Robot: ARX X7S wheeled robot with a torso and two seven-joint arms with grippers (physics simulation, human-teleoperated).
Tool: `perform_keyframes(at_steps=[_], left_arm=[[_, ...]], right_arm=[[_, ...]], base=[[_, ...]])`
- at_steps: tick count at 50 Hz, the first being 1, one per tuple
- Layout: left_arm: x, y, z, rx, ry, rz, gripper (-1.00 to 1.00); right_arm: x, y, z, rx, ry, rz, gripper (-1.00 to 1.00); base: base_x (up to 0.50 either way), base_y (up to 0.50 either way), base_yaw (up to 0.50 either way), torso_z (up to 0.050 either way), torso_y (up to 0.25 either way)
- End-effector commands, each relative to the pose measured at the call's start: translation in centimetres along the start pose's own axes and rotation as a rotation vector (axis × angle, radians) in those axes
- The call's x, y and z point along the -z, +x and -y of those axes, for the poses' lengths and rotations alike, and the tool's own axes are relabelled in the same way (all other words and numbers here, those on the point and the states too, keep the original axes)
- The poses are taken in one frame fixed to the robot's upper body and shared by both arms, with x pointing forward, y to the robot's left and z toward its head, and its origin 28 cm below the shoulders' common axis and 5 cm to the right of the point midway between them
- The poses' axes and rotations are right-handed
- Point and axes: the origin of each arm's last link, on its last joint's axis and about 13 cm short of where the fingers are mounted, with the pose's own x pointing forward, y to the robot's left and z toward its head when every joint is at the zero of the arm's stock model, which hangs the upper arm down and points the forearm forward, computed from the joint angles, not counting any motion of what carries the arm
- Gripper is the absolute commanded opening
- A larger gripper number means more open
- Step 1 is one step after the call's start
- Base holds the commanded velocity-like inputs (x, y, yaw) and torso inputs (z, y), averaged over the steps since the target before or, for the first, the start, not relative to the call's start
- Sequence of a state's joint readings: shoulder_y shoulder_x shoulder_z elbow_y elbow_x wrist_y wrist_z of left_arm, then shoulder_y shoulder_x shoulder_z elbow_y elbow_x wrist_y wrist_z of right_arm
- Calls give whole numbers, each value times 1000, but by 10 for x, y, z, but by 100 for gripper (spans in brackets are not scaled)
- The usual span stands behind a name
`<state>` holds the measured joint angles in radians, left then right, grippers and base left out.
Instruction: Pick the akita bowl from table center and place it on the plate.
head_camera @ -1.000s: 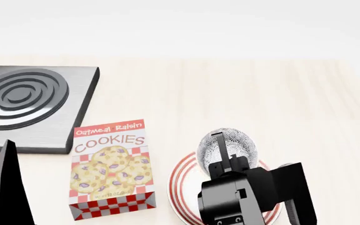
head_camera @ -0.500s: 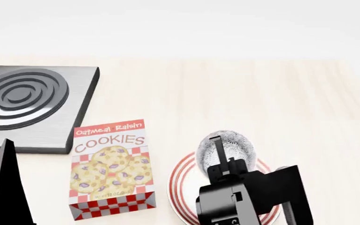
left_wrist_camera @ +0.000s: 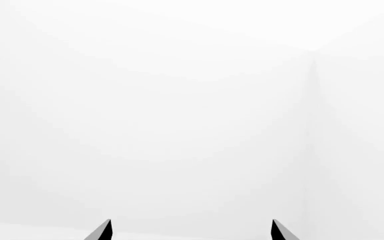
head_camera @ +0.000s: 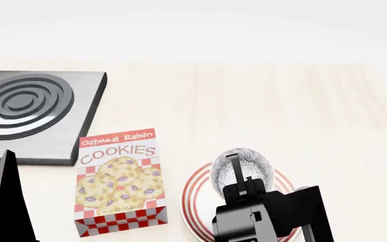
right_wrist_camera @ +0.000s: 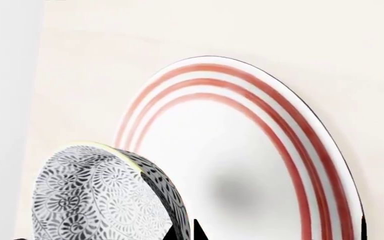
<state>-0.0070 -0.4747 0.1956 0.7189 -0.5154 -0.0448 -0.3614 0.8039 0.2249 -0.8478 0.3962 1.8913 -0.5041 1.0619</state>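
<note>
Over the plate (head_camera: 197, 194) at the near edge of the counter (head_camera: 281, 111), your right gripper (head_camera: 232, 169) is clamped on the rim of the akita bowl (head_camera: 247, 162), one finger (head_camera: 231, 166) showing inside the bowl in the head view. The bowl sits above the far part of the plate, toward its 12 o'clock side; you cannot tell from the head view whether it touches the plate. In the right wrist view the bowl (right_wrist_camera: 101, 200) is tipped, its patterned inside facing the camera and its dark outer wall turned toward the plate (right_wrist_camera: 259, 130), whose red rings and white centre are in plain sight, with a soft shadow on the white centre. The black fingertips (right_wrist_camera: 199, 231) meet the bowl's rim at the frame edge.

At about 9 o'clock from the plate the cookies box (head_camera: 118, 179) stands just beside it, not touching. Farther out, around 10 o'clock, the stove burner (head_camera: 35, 113) lies flat on the counter, well apart from the plate.

Your left gripper (left_wrist_camera: 190, 231) points at blank white background in the left wrist view; its two finger tips (left_wrist_camera: 101, 231) stand apart with nothing between them. The left arm (head_camera: 1, 201) shows as a dark shape at the near left corner of the head view.
</note>
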Motion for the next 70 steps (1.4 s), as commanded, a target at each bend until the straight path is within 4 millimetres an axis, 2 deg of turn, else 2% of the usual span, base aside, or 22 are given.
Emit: perform_keyframes(at_steps=[1,18,43,44,61,70], left_arm=[[-3,3,-3,-19,-11,44,100],[-2,3,-3,-18,-13,43,100],[-2,4,-3,-20,-16,42,100],[-2,4,-3,-20,-15,42,100],[-3,4,-3,-19,-15,43,100],[-2,3,-3,-16,-14,42,100]], right_arm=[[1,2,-3,-42,14,19,-100],[2,11,4,-13,21,26,-100],[3,10,4,-29,29,-8,-100],[3,10,4,-39,23,-15,100],[3,9,3,-43,16,-11,100],[1,-2,3,-51,22,5,100]], base=[[0,0,0,0,0],[0,0,0,0,1],[0,0,0,0,0],[0,0,0,0,0],[0,0,0,0,0],[0,0,0,0,0]])
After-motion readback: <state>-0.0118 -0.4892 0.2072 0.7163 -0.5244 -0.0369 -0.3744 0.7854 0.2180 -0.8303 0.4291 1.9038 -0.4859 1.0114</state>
